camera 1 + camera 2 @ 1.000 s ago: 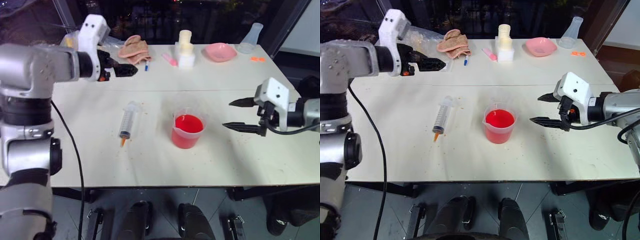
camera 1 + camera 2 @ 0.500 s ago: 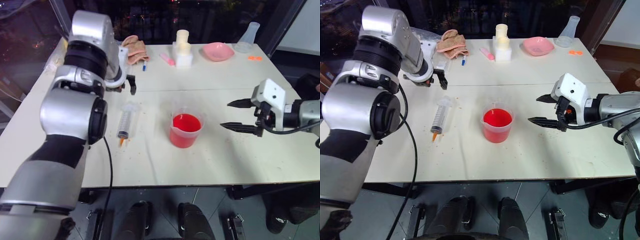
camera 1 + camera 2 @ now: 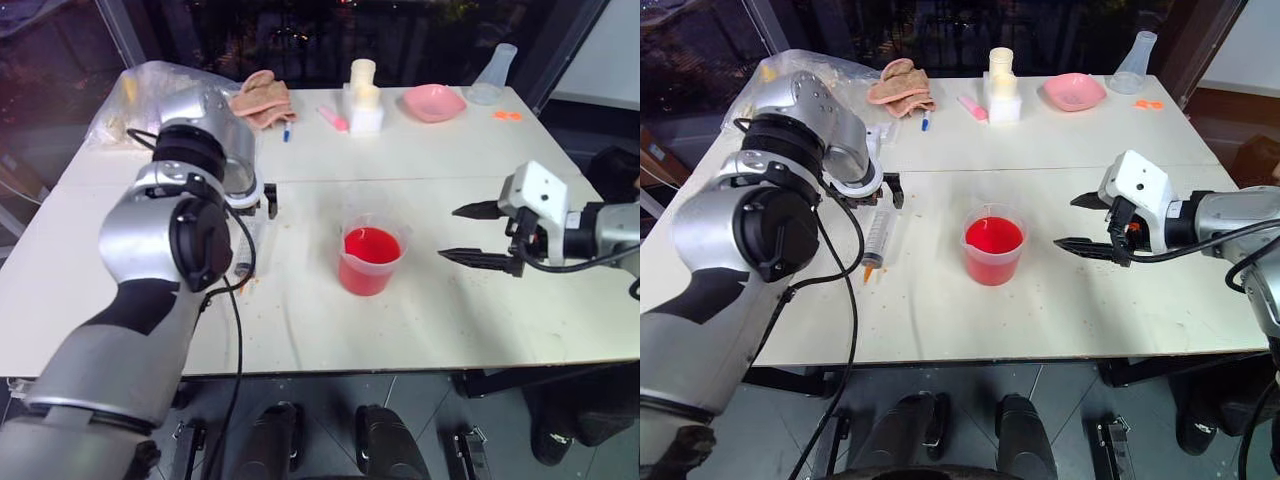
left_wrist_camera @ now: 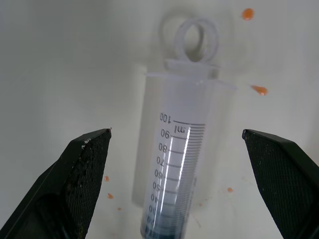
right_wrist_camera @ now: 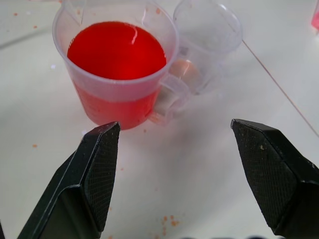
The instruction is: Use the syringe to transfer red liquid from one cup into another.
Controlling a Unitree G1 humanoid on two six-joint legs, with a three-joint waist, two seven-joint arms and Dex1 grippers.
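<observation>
Both head eyes look down over the worktop [image 3: 420, 300]; the left wrist view sits close above the syringe [image 4: 174, 164], the right wrist view near the beaker [image 5: 117, 69].

pink bowl [image 3: 434, 102], clear flask [image 3: 491, 76], crumpled cloth [image 3: 262, 97], white table [image 3: 420, 310]

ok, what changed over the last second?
The left gripper turned and came down over the syringe, fingers open on either side of the barrel, nothing gripped yet. The right gripper stayed open beside the red beaker. Syringe, beaker and the clear cup haven't moved.
</observation>
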